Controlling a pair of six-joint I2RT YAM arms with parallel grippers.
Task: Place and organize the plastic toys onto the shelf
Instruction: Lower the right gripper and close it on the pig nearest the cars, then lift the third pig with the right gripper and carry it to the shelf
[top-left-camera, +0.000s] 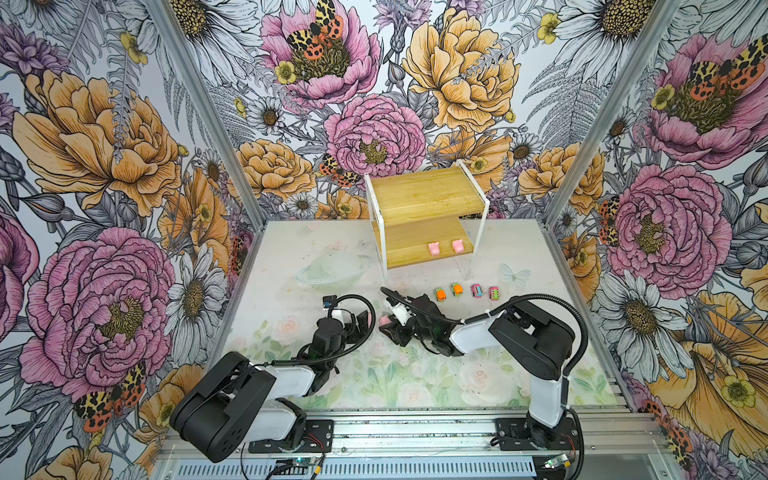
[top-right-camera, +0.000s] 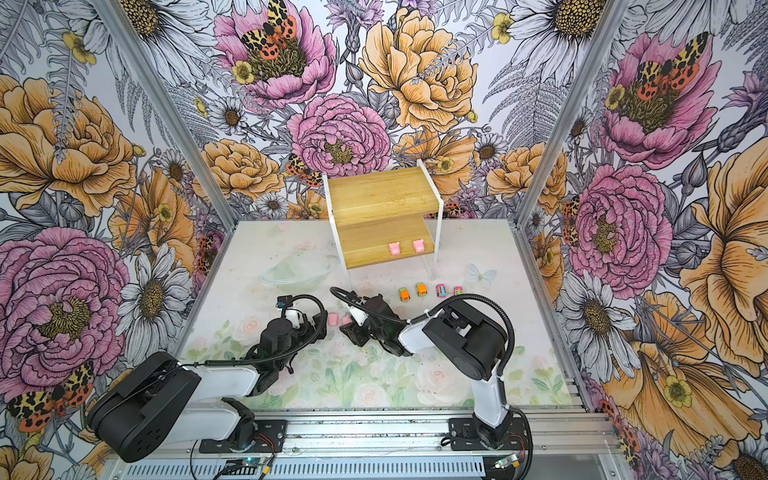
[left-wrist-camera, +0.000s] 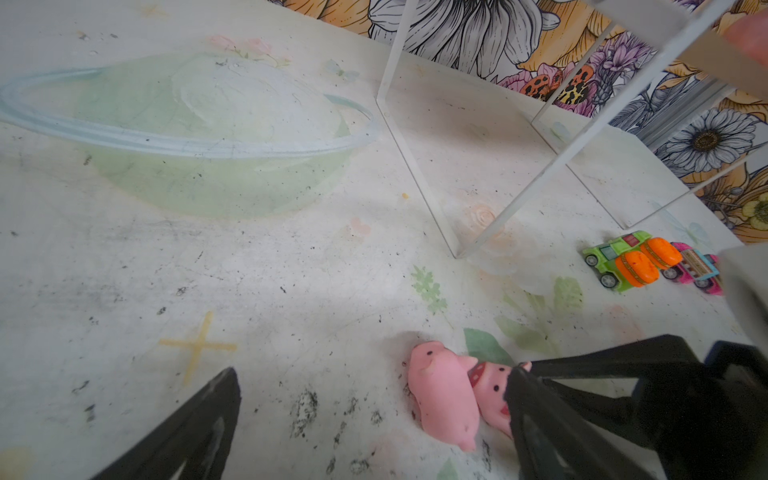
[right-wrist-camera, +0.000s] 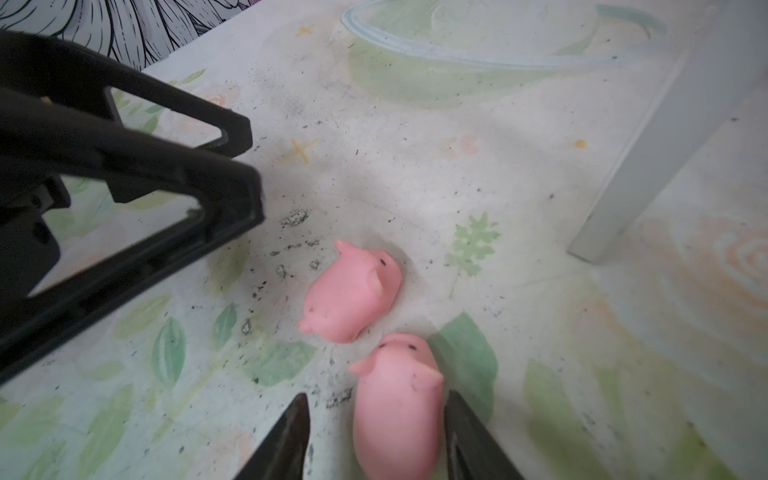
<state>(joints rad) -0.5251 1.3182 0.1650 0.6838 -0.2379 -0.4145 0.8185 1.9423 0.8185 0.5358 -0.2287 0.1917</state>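
In both top views the shelf (top-left-camera: 424, 195) holds two pigs (top-left-camera: 434, 248) on its lower board. Four cars (top-left-camera: 440, 294) sit in a row on the table (top-left-camera: 540, 266) in front of it.

Left wrist: my left gripper (left-wrist-camera: 374, 370) is spread wide and empty, beside two loose pigs (left-wrist-camera: 440, 395).

Right wrist: my right gripper (right-wrist-camera: 376, 397) is spread astride the near pig (right-wrist-camera: 397, 411), not yet pinching. I'd centre first, squeeze its flanks gently, then lift straight up, clear of its neighbour (right-wrist-camera: 351, 291).

No writing is readable.
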